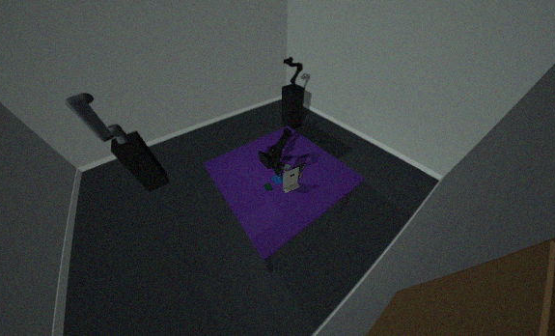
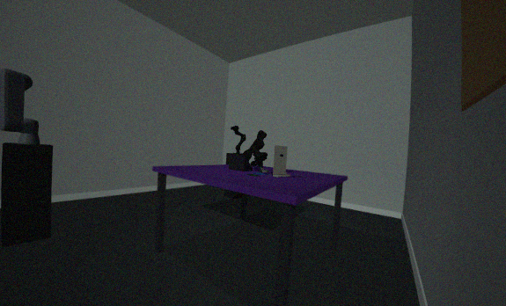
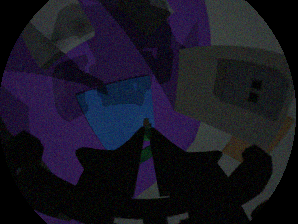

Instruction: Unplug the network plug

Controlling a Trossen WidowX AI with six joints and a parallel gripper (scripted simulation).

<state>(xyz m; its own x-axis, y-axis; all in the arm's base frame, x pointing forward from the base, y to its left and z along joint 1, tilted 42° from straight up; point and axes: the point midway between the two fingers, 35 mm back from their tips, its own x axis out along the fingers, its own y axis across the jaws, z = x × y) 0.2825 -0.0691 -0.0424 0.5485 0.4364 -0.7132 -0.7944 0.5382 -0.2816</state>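
Observation:
My gripper is shut on the network plug, of which only a tiny dull piece shows at the fingertips. The plug is out of the socket. The flat blue marked square lies on the purple table; in the wrist view the fingertips overlap its near right edge. The exact height above it cannot be told. The beige upright panel stands beside the gripper, with small dark openings on its face. The plug's tab is too small to see.
A small dark green patch lies near the blue square; green also shows between the fingers in the wrist view. The arm's base is behind the gripper. Two other arms stand on black pedestals away from the table.

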